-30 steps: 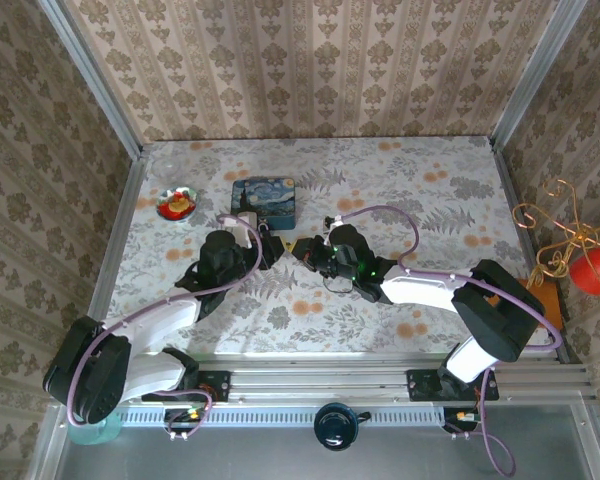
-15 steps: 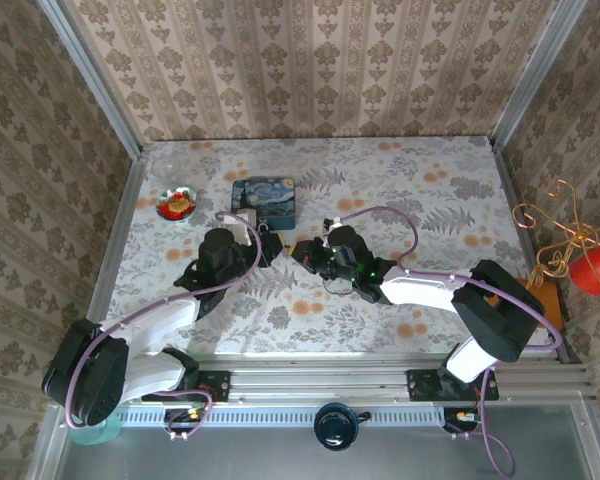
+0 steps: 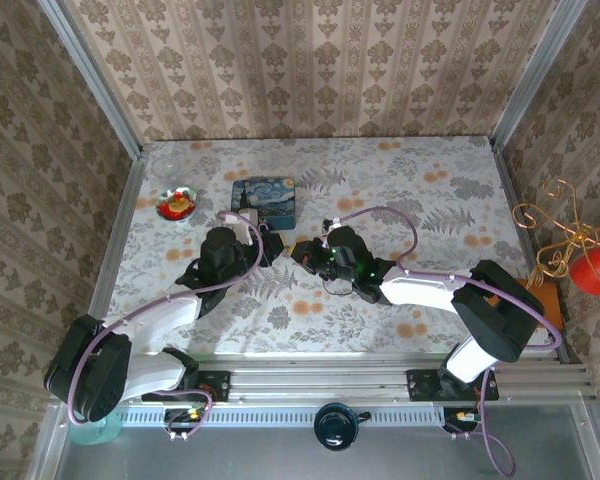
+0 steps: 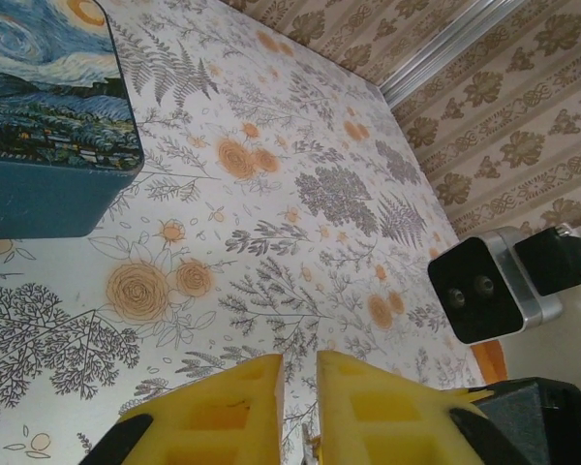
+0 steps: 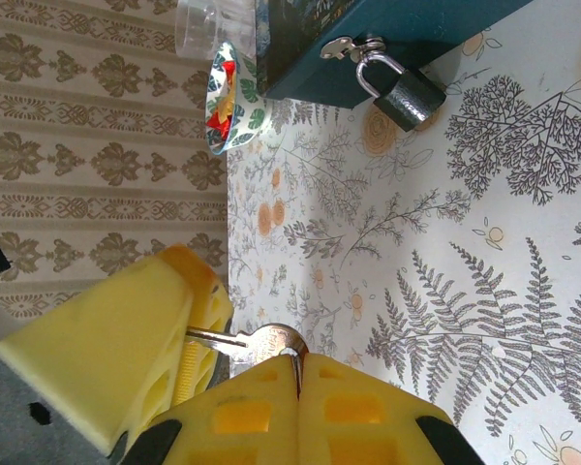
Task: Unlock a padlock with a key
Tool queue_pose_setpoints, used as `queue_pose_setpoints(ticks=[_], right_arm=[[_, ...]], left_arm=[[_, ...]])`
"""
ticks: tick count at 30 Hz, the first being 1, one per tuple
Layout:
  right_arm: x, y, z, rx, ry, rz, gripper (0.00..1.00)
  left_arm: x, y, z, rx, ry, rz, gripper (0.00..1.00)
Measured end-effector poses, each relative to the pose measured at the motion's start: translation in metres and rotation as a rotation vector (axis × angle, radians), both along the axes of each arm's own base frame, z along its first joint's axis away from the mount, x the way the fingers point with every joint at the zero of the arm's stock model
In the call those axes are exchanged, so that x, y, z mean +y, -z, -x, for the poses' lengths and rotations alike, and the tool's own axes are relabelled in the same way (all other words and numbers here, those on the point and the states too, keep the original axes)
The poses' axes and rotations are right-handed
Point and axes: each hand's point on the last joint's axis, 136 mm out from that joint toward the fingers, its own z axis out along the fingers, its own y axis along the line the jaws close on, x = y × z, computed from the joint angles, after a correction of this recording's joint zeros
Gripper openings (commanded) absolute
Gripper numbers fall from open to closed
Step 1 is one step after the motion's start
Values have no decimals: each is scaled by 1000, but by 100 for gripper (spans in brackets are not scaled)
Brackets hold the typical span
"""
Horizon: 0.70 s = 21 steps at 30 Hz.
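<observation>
Padlock [image 5: 412, 97] hangs from the tin [image 5: 407, 29] hasp, body down on the surface [image 5: 484, 242]. It's small, rigid metal and will likely swing, so you'd best pin the body by its flat sides. Right tool [image 5: 298, 360] is pressed together on the key [image 5: 266, 341] head; left tool [image 4: 298, 373] is nearly closed, can't tell what it pinches

Left claw [image 4: 298, 366] and right claw [image 5: 298, 373] face each other closely, right pressed tight, left seemingly almost closed.
</observation>
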Motion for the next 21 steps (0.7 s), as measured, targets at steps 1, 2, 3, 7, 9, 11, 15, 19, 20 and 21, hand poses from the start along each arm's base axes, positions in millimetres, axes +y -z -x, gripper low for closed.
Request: queue_pose_setpoints(ticks=[1, 2, 3, 7, 9, 11, 15, 19, 20, 21], right_arm=[[0, 0, 0, 0, 0, 0, 0], [0, 0, 0, 0, 0, 0, 0], [0, 0, 0, 0, 0, 0, 0], [0, 1, 0, 2, 0, 2, 0], [0, 1, 0, 2, 0, 3, 0], [0, 1, 0, 1, -3, 3, 11], [-1, -3, -2, -15, -15, -4, 30], [-5, -17, -11, -55, -19, -66, 38], [-6, -21, -13, -67, -21, -87, 39], [-7, -24, -15, -75, -21, -102, 39]], left_arm=[[0, 1, 0, 3, 1, -2, 14], [0, 2, 0, 7, 2, -4, 12], [-1, 3, 1, 9, 2, -6, 11], [-3, 1, 1, 7, 9, -3, 4], [-3, 2, 2, 9, 11, -6, 2], [-3, 1, 2, 12, 9, -4, 0], [-2, -2, -1, 20, -15, 29, 0], [7, -3, -1, 32, -62, 79, 0], [10, -3, -1, 37, -76, 94, 0], [13, -4, -2, 40, -86, 105, 0]])
